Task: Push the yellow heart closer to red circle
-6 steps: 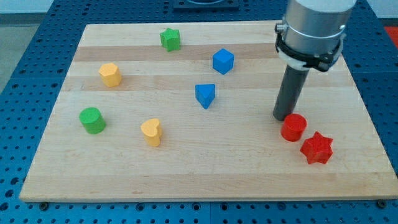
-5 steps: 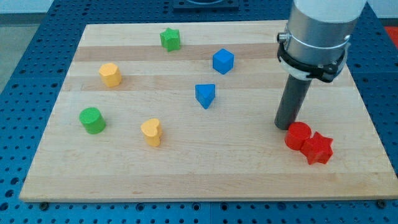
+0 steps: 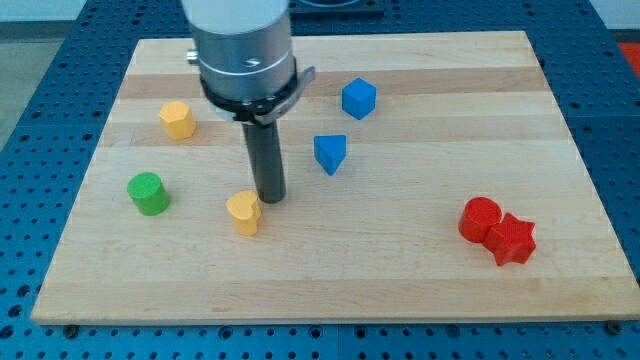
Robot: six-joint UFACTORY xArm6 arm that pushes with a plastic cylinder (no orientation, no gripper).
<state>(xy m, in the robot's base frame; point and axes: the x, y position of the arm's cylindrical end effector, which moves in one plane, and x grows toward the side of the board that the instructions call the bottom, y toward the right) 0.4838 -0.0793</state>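
Note:
The yellow heart (image 3: 243,212) lies on the wooden board (image 3: 400,270) at the lower left of centre. The red circle (image 3: 479,219) sits far to the view's right, touching the red star (image 3: 511,238). My tip (image 3: 270,197) rests on the board just right of and slightly above the yellow heart, at its upper right edge, very close or touching.
A green cylinder (image 3: 149,193) lies left of the heart. A yellow hexagon block (image 3: 177,119) is at the upper left. A blue triangle block (image 3: 330,153) and a blue cube (image 3: 359,98) lie right of my rod. The arm body hides the top-centre area.
My tip has moved from beside the red circle far across to the view's left, to the yellow heart. Before that the red circle was nudged against the red star.

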